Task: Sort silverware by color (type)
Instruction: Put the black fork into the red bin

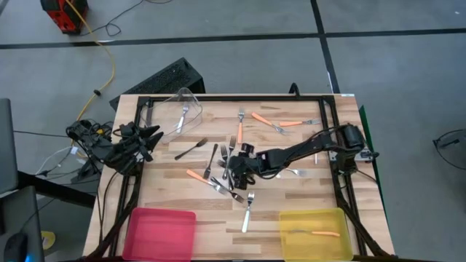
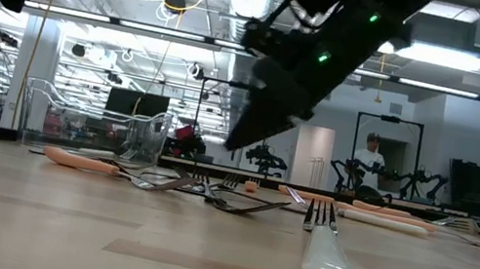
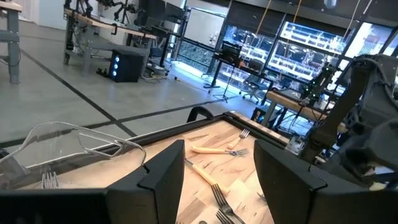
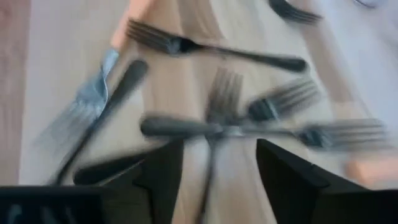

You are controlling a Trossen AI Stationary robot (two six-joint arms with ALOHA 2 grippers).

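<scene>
Near edge of the table (image 1: 291, 200): pink bin (image 1: 160, 231) sitting on the left side, yellow bin (image 1: 314, 231) on the right side with one orange fork (image 1: 320, 233) lying inside. A silver fork (image 1: 248, 211) is lying just past the bins; in the low view it's the closest piece.

Mid-table: the right gripper (image 1: 234, 169) is hovering over the tangled pile of forks (image 1: 227, 175), fingers apart with a visible gap in the right wrist view, gripping nothing. Dark forks (image 4: 211, 46) and silver ones are crossing each other right under it. An orange fork (image 1: 196, 175) is lying at the pile's left, a dark fork (image 1: 191, 149) beyond that.

The left gripper (image 1: 149, 138) is waiting at the table's left edge, fingers partly open, empty.

Far side: three orange forks (image 1: 280, 121) lying near the back edge, a clear bin (image 1: 186, 105) at the back left with one silver fork (image 1: 183, 116) in it.
</scene>
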